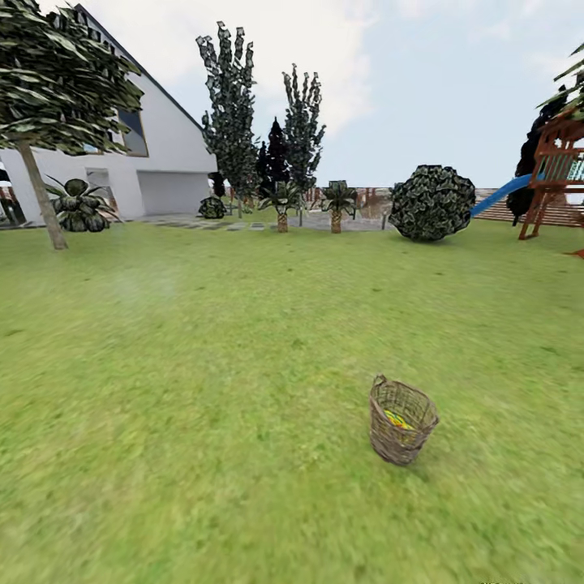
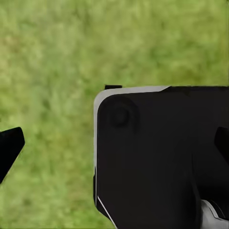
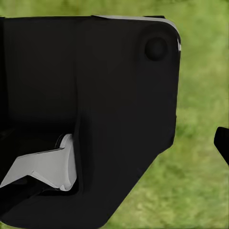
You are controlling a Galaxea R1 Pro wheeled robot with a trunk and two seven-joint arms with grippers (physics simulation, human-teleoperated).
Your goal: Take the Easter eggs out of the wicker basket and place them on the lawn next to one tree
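Note:
The wicker basket (image 1: 402, 422) stands tilted on the lawn (image 1: 203, 389), right of centre in the head view. Yellow and green of the Easter eggs (image 1: 397, 419) shows inside it; I cannot count them. The tree (image 1: 42, 195) with the leaning pale trunk rises at the far left near the house. In the left wrist view my left gripper (image 2: 114, 145) is open, its dark fingertips (image 2: 9, 148) at the picture's edges over grass and a black robot body part (image 2: 157, 157). In the right wrist view my right gripper (image 3: 114, 143) has one fingertip (image 3: 222, 143) far out at the edge; it is open with nothing held.
A white house (image 1: 162, 154) stands at the back left. Slim columnar trees (image 1: 231, 105), small palms (image 1: 337, 203) and a round dark bush (image 1: 432, 203) line the back. A wooden playset (image 1: 560, 170) with a blue slide (image 1: 503, 193) is at the right. Open grass lies between me and the basket.

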